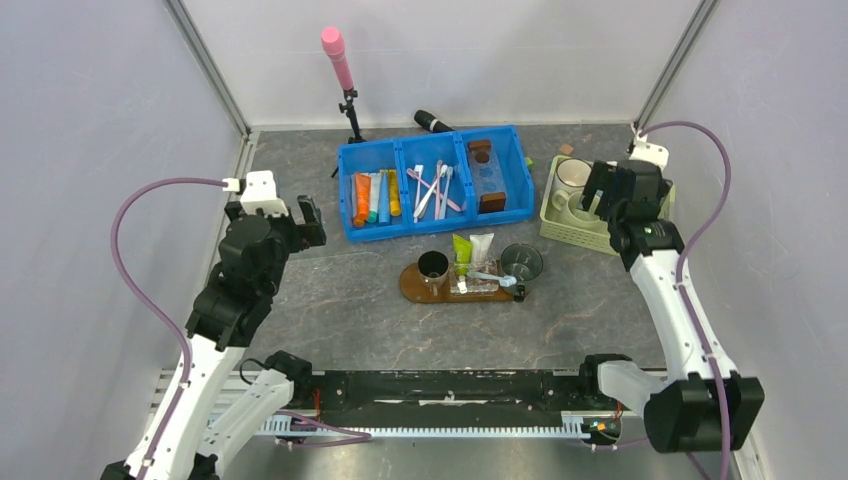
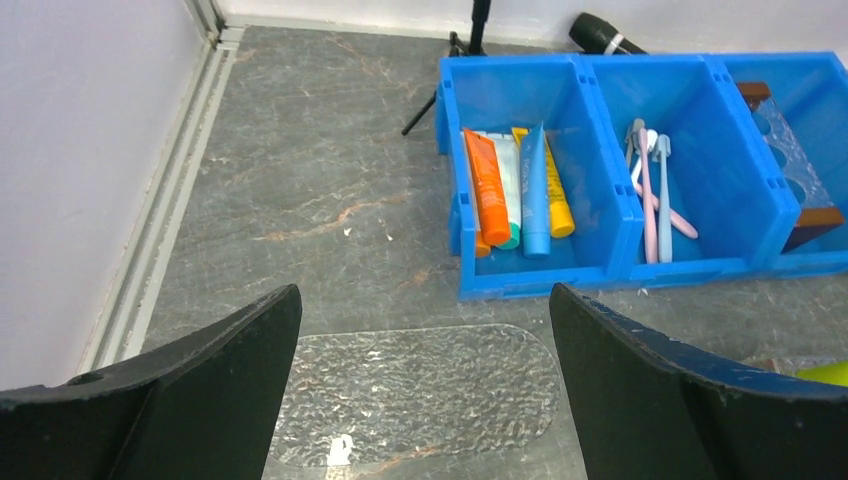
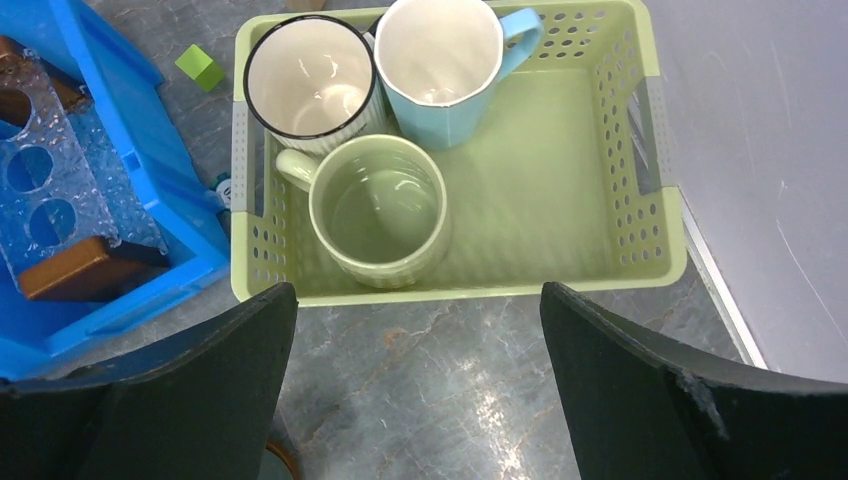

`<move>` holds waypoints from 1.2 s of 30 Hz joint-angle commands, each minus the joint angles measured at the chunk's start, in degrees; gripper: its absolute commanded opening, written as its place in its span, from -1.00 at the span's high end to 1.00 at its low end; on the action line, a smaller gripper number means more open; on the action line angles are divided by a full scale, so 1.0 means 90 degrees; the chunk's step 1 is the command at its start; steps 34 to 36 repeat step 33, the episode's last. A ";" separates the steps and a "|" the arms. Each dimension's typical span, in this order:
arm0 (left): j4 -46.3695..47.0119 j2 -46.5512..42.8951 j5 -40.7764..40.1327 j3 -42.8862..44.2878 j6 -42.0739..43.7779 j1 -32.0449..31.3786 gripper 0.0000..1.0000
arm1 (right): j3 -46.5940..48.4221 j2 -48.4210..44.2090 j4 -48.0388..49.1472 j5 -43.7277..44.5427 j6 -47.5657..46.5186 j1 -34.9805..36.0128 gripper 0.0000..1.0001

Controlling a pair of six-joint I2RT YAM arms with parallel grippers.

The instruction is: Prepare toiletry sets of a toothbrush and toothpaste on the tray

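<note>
Left gripper (image 2: 422,292), right gripper (image 3: 417,288): fingers spread wide, empty. Tray (image 1: 410,287) holds green toothpaste tube (image 1: 462,248), white toothpaste tube (image 1: 482,246), blue toothbrush (image 1: 495,278) (brush lying flat). Next pick likely from blue bin (image 2: 520,285): descend straight, pinch tube mid-body.

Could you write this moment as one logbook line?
left arm: jaws open, empty | right arm: jaws open, empty, facing basket | tray: holds toothbrush, green tube, white tube
</note>
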 commanded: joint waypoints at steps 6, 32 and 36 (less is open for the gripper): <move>0.0333 -0.0168 -0.1031 0.0744 0.0487 -0.0021 -0.99 | 0.0113 -0.0937 0.0186 0.0216 -0.0990 -0.0015 -0.97; 0.1651 -0.0857 -0.2083 0.1166 0.2094 -0.0024 -0.99 | 0.0825 -0.1875 0.0409 0.0920 -0.1532 0.0122 -0.96; 0.1665 -0.0840 -0.2058 0.1180 0.2125 -0.0022 -0.99 | 0.0792 -0.1885 0.0452 0.0935 -0.1520 0.0124 -0.97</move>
